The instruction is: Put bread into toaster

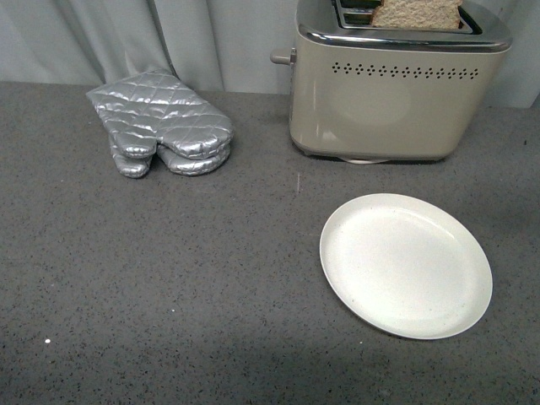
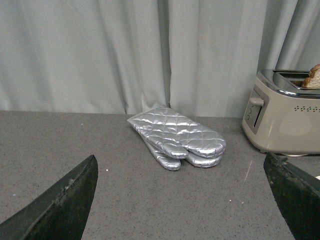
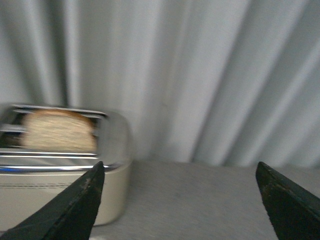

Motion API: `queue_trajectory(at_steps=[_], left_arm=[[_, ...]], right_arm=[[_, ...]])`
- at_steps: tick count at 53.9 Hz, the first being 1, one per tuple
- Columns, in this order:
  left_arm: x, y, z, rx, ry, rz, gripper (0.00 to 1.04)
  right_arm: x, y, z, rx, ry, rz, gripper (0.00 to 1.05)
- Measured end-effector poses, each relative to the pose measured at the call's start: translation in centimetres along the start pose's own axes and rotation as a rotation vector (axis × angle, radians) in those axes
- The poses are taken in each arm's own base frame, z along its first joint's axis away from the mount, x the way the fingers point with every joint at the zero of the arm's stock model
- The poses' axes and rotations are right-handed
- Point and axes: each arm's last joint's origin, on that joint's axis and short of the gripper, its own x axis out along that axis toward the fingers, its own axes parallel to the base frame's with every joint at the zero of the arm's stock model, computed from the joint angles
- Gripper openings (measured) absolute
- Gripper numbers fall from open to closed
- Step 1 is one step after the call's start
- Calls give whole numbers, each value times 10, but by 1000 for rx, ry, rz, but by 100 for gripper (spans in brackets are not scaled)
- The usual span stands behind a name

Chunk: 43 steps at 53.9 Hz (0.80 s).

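Bread (image 1: pixel 418 13) upright in toaster (image 1: pixel 396 101) slot

Tabletop (image 1: pixel 169 295): dark grey, finely speckled, filling the lower and middle frame. Curtain (image 1: pixel 126 38): pale grey-blue fabric in vertical folds, spanning the upper edge behind the tabletop. Lighting: soft, even, faint shadows.

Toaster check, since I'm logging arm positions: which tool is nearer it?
Right. The right tool hangs close beside the toaster; the left tool is farther, facing the oven mitt.
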Motion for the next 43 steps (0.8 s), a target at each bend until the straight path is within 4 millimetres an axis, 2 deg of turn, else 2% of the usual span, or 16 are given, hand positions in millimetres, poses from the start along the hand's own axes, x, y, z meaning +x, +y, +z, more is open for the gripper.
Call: queue_trajectory(at_steps=[6,15,22,26,43], left_arm=[[0,0,0,0,0,0,98],[0,0,0,0,0,0,98],[0,0,0,0,0,0,98],[0,0,0,0,0,0,98],[0,0,0,0,0,0,98]], right_arm=[[-26,-9,-14,115,-58,148,67],[-45,-16,-35,151,-33,160,40],[-62,-24,-46,163,-41,169,12],[-68,-30,-51,161,-40,172,0],[-89,-35,-64,166,-35,158,0]])
